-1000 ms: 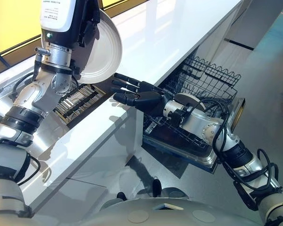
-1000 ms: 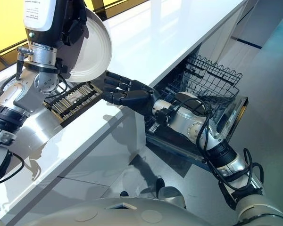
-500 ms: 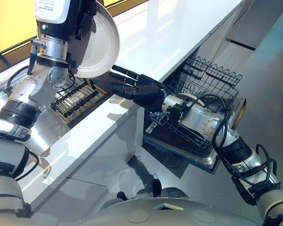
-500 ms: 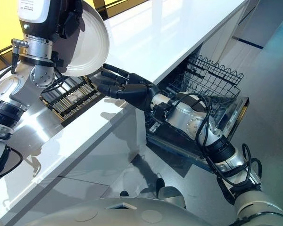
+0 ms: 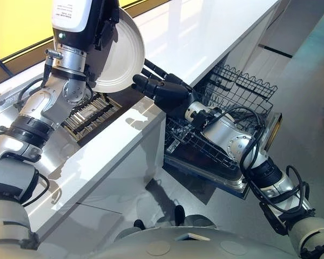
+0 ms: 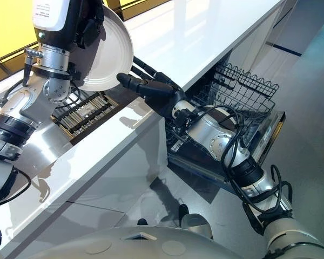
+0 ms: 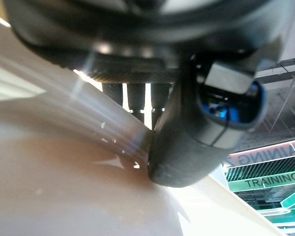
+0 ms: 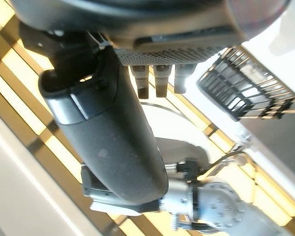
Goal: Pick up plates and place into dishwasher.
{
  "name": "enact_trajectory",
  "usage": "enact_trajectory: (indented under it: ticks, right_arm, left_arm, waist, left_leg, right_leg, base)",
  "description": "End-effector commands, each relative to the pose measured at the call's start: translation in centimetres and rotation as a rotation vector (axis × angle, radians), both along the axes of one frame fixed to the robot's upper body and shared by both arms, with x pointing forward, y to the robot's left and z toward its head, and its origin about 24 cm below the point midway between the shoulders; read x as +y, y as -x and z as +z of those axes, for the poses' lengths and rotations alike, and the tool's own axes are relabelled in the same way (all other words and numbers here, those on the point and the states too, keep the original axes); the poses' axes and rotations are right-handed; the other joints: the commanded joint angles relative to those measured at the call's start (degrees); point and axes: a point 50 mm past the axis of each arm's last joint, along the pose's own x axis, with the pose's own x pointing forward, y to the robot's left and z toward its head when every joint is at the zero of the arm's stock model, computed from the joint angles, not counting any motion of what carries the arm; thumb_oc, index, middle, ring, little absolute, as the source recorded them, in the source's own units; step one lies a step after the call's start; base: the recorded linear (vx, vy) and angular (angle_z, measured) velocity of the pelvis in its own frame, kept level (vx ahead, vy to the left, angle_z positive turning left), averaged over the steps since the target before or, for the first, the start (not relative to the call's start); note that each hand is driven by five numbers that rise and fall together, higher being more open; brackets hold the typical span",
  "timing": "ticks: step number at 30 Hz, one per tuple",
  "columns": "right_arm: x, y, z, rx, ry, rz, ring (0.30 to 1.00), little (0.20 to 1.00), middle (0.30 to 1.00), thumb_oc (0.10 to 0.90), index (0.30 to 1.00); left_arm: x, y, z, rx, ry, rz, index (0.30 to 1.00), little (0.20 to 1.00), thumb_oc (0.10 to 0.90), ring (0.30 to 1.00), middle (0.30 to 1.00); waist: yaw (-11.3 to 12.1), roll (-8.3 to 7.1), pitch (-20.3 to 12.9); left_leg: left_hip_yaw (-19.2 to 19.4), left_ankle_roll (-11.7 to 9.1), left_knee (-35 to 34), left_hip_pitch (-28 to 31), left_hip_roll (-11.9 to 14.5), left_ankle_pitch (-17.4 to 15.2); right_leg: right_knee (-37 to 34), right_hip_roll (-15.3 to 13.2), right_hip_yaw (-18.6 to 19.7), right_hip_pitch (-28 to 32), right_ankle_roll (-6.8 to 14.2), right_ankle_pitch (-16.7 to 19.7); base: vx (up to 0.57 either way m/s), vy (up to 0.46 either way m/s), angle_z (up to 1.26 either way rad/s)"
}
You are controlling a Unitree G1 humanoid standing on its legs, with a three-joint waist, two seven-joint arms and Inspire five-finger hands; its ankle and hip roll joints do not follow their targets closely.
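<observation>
Looking down through the left eye view, the white plate (image 5: 119, 54) stood on edge at about eleven o'clock, above the counter (image 5: 205, 32). The left hand (image 5: 105, 24) pinched it at the rim and held it clear of the dark drying rack (image 5: 89, 116) below. The right hand (image 5: 164, 91) lay stretched out with straight, relaxed fingers, its tips at the plate's five o'clock edge. I judged this a handover, since the dishwasher basket (image 5: 243, 94) stood pulled out at three o'clock, on the right arm's side.

The right eye view gave the same layout, with no clear gap between fingertips and rim.

In the left wrist view the thumb (image 7: 187, 147) pressed on the plate's pale face while the other digits passed behind its rim.

In the right wrist view the fingers (image 8: 157, 81) ran straight and held nothing, with the plate's white arc past them. Whether they touched it I could not tell.
</observation>
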Motion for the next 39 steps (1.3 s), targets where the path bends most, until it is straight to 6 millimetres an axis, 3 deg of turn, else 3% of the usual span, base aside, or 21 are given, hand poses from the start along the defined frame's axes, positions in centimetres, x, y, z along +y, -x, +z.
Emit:
enact_trajectory:
  ticks: [1, 11, 20, 21, 23, 34, 39]
  right_arm:
    - [0.9, 0.0, 7.3, -0.213, -0.258, 0.022, 0.900, 0.900, 0.900, 0.800, 0.900]
    - [1.1, -0.2, 7.8, -0.201, -0.276, -0.009, 0.900, 0.900, 0.900, 0.800, 0.900]
    - [1.2, -0.6, 7.2, -0.165, -0.286, -0.049, 0.900, 0.900, 0.900, 0.800, 0.900]
    - [1.3, -0.7, 7.2, -0.164, -0.288, -0.050, 0.472, 0.400, 0.472, 0.300, 0.472]
    - [1.3, -0.6, 7.2, -0.158, -0.288, -0.054, 0.300, 0.200, 0.300, 0.100, 0.300]
    - [1.0, -0.8, 6.8, -0.146, -0.296, -0.094, 0.300, 0.200, 0.300, 0.100, 0.300]
    - [0.8, -0.8, 6.6, -0.144, -0.297, -0.091, 0.300, 0.200, 0.300, 0.100, 0.300]
  left_arm:
    - [-0.7, 0.5, 4.3, -0.169, 0.028, -0.049, 0.300, 0.200, 0.100, 0.300, 0.300]
    - [-2.7, 0.6, 3.3, -0.138, 0.019, -0.152, 0.300, 0.200, 0.100, 0.300, 0.300]
    - [-6.1, 2.5, 2.9, -0.123, 0.041, -0.374, 0.300, 0.200, 0.100, 0.300, 0.300]
    - [-6.5, 2.7, 2.9, -0.116, 0.047, -0.398, 0.300, 0.200, 0.100, 0.300, 0.300]
    - [-6.8, 3.0, 2.9, -0.114, 0.048, -0.418, 0.300, 0.200, 0.100, 0.300, 0.300]
    - [-8.2, 4.2, 2.5, -0.035, 0.143, -0.532, 0.300, 0.200, 0.100, 0.300, 0.300]
    - [-7.1, 3.4, 1.6, 0.028, 0.248, -0.495, 0.300, 0.200, 0.100, 0.300, 0.300]
  waist:
    - [0.1, 0.41, -5.5]
    - [0.2, 0.32, -5.5]
    - [0.9, 0.19, -5.5]
    - [1.0, 0.15, -5.5]
    - [1.1, 0.14, -5.4]
    - [1.7, 0.06, -4.9]
    - [2.0, -0.05, -4.8]
  left_leg:
    - [-1.8, -0.3, 0.3, -2.8, -0.3, -1.0]
    - [-1.8, -0.2, 0.3, -2.5, -0.2, -1.2]
    - [-2.8, -0.1, 0.3, -2.7, -0.5, -1.3]
    - [-2.9, -0.1, 0.3, -2.7, -0.5, -1.4]
    - [-3.0, -0.1, 0.3, -2.7, -0.5, -1.3]
    - [-3.6, 0.0, 0.1, -2.9, -0.7, -1.4]
    - [-3.6, -0.1, 0.1, -3.0, -0.6, -1.2]
  right_leg:
    - [4.3, 3.1, 0.2, 0.5, 1.7, -5.9]
    - [4.5, 3.0, 0.1, 0.6, 1.8, -6.0]
    - [4.2, 3.0, 0.1, 0.9, 1.7, -6.1]
    - [4.2, 3.0, 0.1, 0.9, 1.7, -6.2]
    - [4.3, 2.9, 0.0, 0.9, 1.8, -6.2]
    - [3.9, 2.7, -0.5, 1.0, 2.0, -6.0]
    - [4.0, 2.6, -0.9, 1.1, 2.0, -6.1]
  base:
    - [0.00, 0.000, 0.00]
    - [0.00, 0.000, 0.00]
    - [0.00, 0.000, 0.00]
    - [0.00, 0.000, 0.00]
    - [0.00, 0.000, 0.00]
    - [-0.01, 0.003, 0.03]
    - [0.00, 0.000, 0.00]
